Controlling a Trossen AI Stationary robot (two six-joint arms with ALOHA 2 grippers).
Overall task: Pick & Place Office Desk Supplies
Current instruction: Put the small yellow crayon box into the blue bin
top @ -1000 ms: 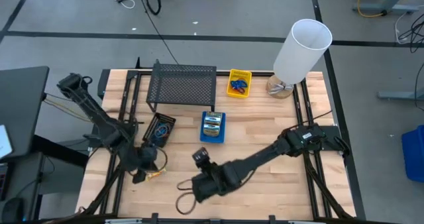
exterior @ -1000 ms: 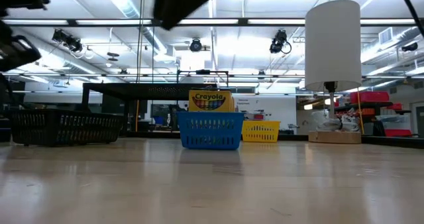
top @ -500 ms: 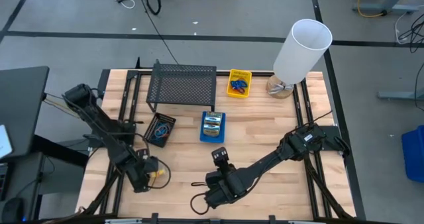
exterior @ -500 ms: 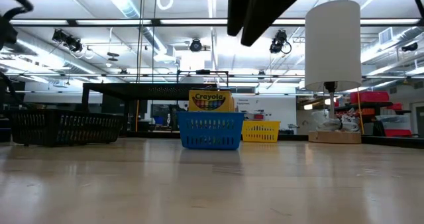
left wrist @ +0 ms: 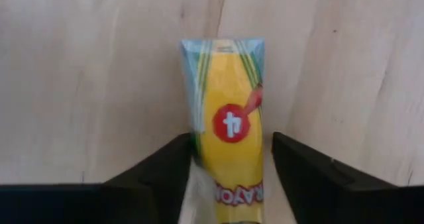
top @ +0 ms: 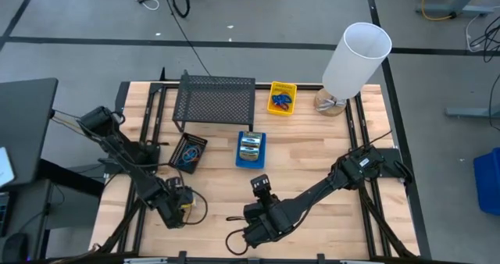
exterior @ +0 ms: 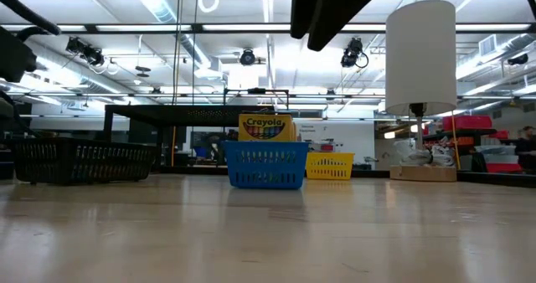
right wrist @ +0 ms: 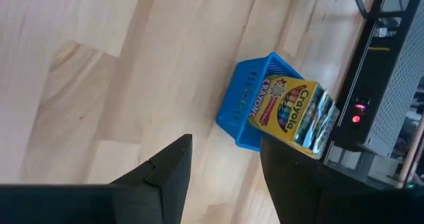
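Crayon box (left wrist: 226, 128) lies on the table between your left gripper (left wrist: 228, 168) fingers, whose jaws have just parted, so you're likely about to grasp it at the near left. Farther right, your right gripper (right wrist: 222, 161) hovers empty, jaws apart, facing the blue bin (right wrist: 248, 108).

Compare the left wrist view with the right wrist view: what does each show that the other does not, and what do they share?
Only the left wrist view shows a small yellow crayon box lying on the table between the left hand's parted fingers, with a gap on one side.

Only the right wrist view shows the blue bin holding a crayon pack, seen past the open, empty right hand.

Both show the bare wooden table and that arm's own two dark fingers.
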